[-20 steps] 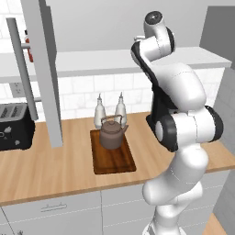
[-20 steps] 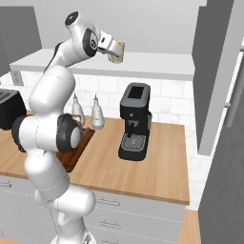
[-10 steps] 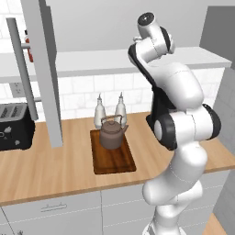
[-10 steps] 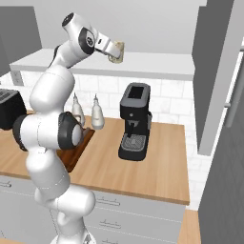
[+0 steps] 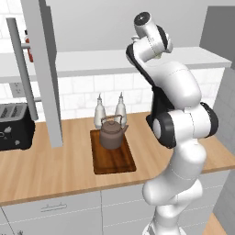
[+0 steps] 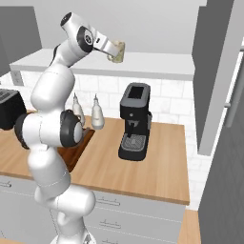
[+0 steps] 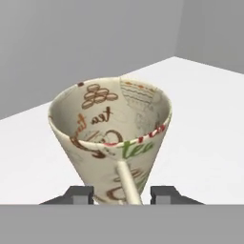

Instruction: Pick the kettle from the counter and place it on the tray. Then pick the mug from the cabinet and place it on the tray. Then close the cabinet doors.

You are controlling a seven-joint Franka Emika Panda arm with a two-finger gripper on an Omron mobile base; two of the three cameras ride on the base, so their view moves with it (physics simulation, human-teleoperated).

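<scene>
reaching for the mug (image 7: 110,138) on the white shelf (image 7: 205,109) – hand (image 7: 121,194) raised, kettle (image 5: 112,133) on the tray (image 5: 113,157).

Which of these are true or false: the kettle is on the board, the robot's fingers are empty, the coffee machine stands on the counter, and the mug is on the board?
1. The kettle sits on the tray. True.
2. The fingers are empty. True: the mug sits on the cabinet's white shelf.
3. The coffee machine stands on the counter. True.
4. The mug is on the tray. False: it stands on the shelf.
</scene>
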